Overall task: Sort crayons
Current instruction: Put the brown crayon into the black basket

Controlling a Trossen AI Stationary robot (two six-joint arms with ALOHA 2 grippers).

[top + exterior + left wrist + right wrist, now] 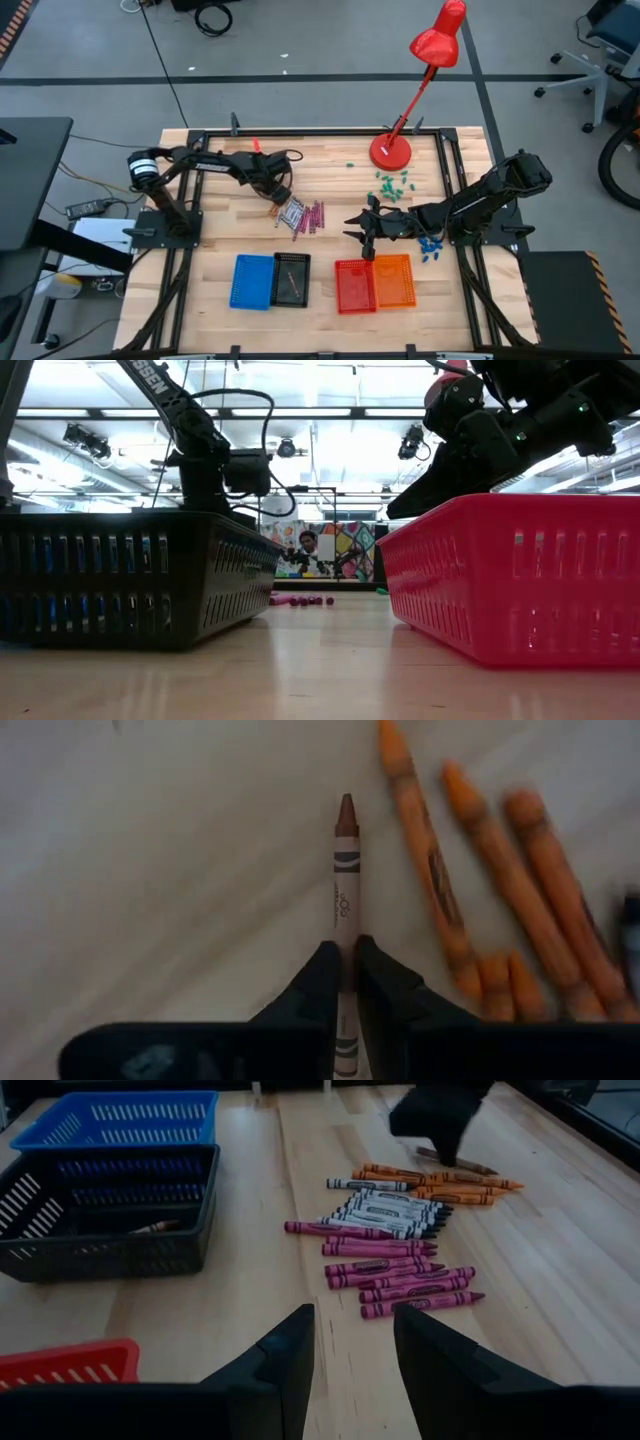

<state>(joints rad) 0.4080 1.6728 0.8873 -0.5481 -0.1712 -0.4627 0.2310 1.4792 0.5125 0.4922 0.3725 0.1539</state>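
Note:
The crayons (390, 1240) lie in a loose pile mid-table, sorted roughly into magenta (400, 1275), grey-white (385, 1210) and orange (480, 870) sticks. My left gripper (346, 982) stands over the pile's far side (278, 195), shut on a brown crayon (346, 870) that lies apart from the orange ones. My right gripper (350, 1340) hovers open to the pile's right (358, 225), with nothing between its fingers. One more crayon (155, 1227) lies inside the black basket (100, 1210). My left gripper pinches the brown crayon's paper-wrapped shaft (346, 935) between its two fingers, behind the middle, toward the blunt end. The fingers come steeply from above. The pointed tip (346, 808) sticks out ahead of them. Whether the crayon is off the table, I cannot tell.
Blue (253, 281), black (291, 278), red (354, 285) and orange (394, 280) baskets line the near edge. A red desk lamp (392, 150) stands at the far right, with green bits (392, 183) before it. Blue chunks (430, 247) lie under the right arm.

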